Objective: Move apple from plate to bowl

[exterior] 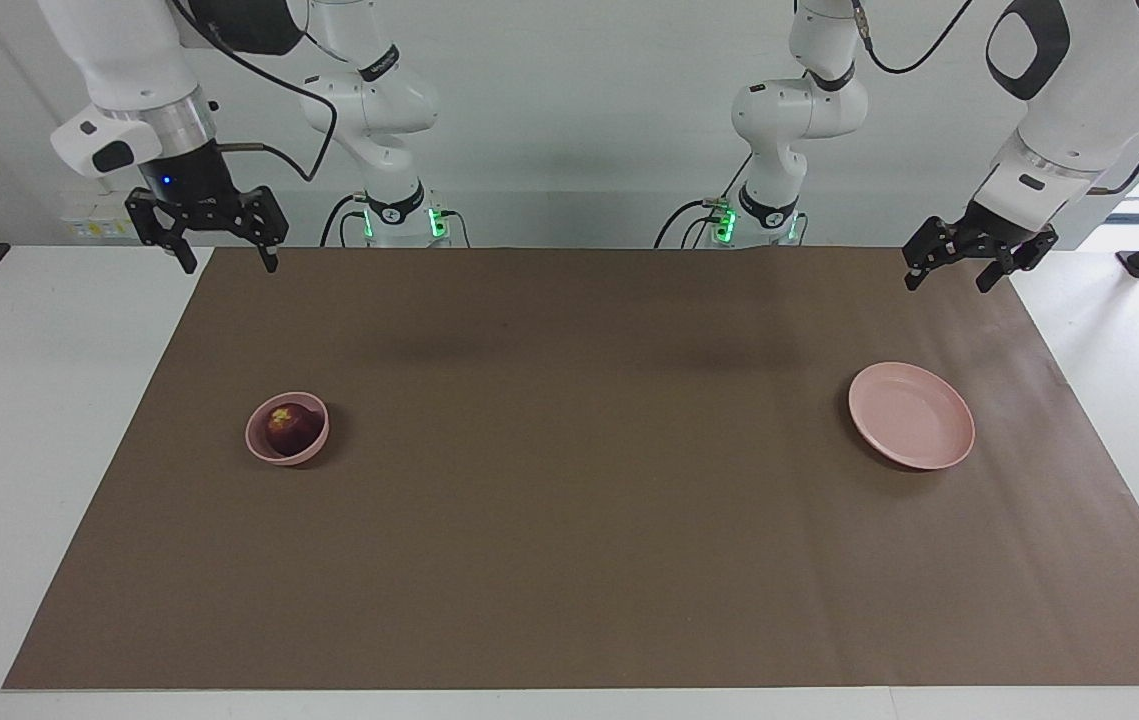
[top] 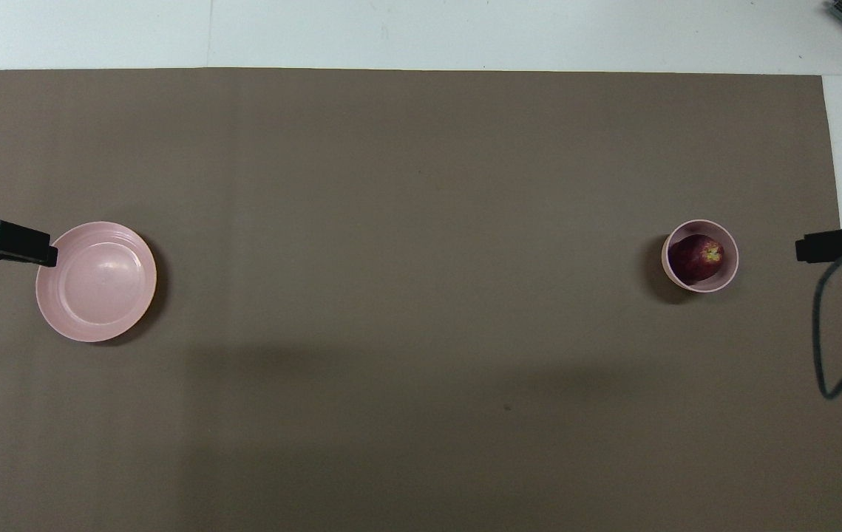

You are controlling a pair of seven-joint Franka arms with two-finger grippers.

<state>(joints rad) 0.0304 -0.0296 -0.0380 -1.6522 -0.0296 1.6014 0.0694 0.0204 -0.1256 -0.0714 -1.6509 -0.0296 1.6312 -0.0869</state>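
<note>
Right gripper (exterior: 220, 250) hangs open and empty, raised clear of the bowl (exterior: 287, 440); apple (exterior: 289, 424) sits in it, plate (exterior: 911, 415) bare. Task looks done.

- The facing view looks from high across the table toward both robots, whose bases stand at its top edge. It sits far back, taking in the whole brown mat (exterior: 569, 560).
- The overhead view looks steeply down from above the robots' end, facing away from them. It is closer, and the mat fills it.
- Both views share the mat, the bowl (exterior: 287, 430) (top: 700, 256) and the plate (exterior: 911, 415) (top: 96, 281), turned half a turn.
</note>
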